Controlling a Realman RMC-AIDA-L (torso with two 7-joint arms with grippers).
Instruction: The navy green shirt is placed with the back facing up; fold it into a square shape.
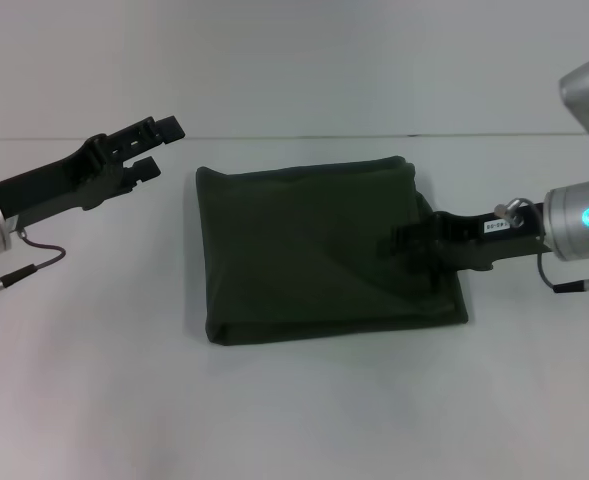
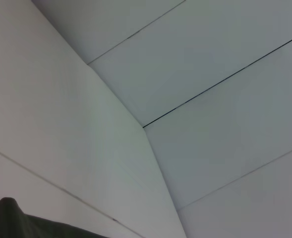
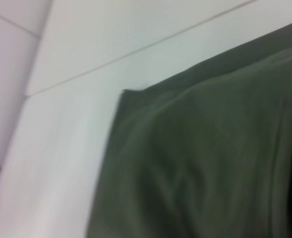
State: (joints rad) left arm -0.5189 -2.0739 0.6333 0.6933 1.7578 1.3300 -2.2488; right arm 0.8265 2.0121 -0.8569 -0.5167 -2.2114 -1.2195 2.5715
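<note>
The dark olive-green cotton shirt lies folded square on the white table. Right gripper rests on its right edge, apparently pressing; fingers partly open. Left gripper hovers left, fingers parted.

Shirt — soft matt cloth — on smooth table
</note>
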